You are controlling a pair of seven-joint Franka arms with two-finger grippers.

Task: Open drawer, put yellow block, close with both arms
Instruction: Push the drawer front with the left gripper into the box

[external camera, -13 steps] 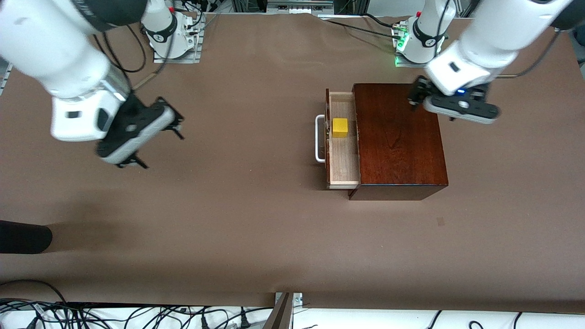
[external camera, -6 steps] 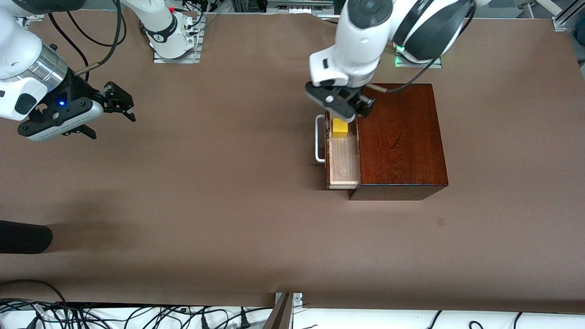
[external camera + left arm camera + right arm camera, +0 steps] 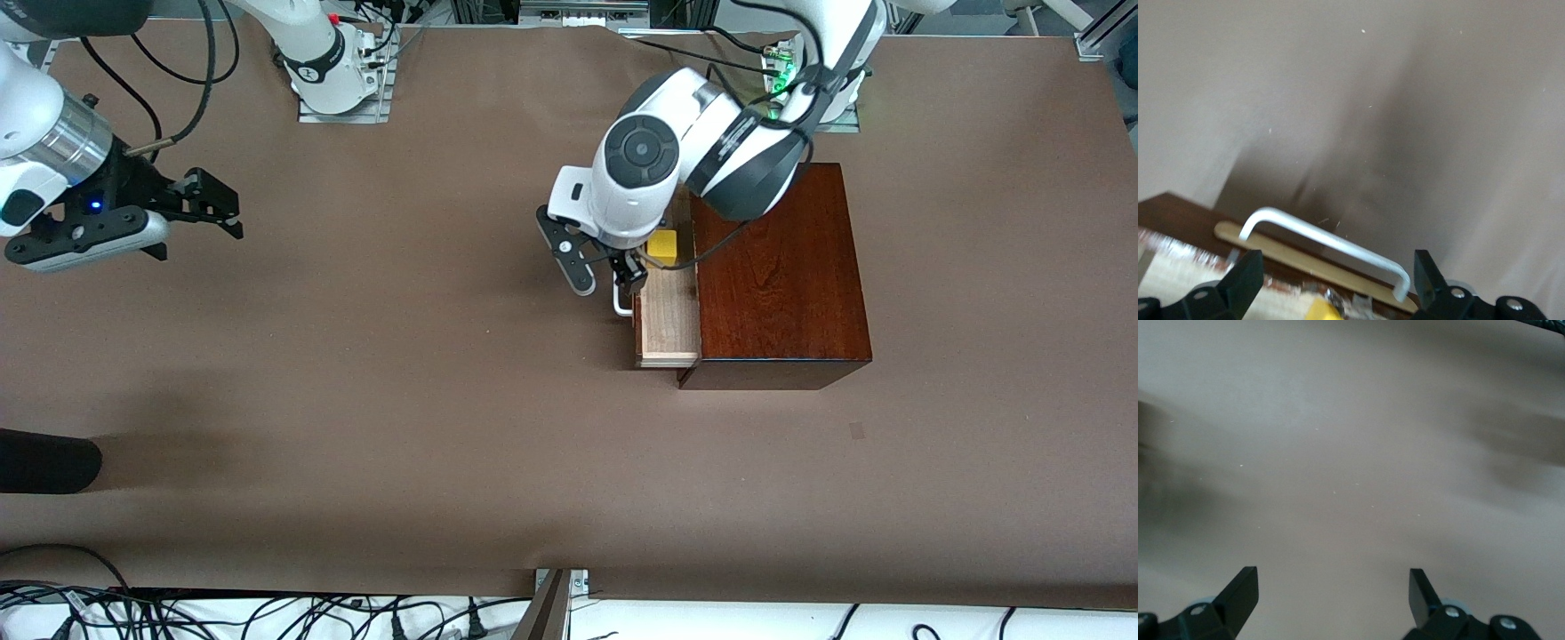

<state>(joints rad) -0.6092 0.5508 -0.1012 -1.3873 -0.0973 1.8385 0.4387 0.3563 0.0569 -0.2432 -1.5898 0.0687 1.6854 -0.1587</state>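
Left claw [image 3: 597,265] has swung down, fingers apart, to the drawer [image 3: 669,316] handle in mid-frame; yellow block [image 3: 662,246] is inside, only closing remains, while right claw [image 3: 191,206] waits, fingers apart, upper left

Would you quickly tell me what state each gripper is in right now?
Left gripper: open, holding nothing, at the drawer handle.
Right gripper: open, empty, over bare table at the right arm's end.

Counted on the table [image 3: 444,400]: one dark wooden box [image 3: 778,267] with one drawer [image 3: 667,324] carrying one white handle [image 3: 1328,243], one yellow block [image 3: 662,246], and two arms bearing one left gripper [image 3: 613,271] and one right gripper [image 3: 200,200].
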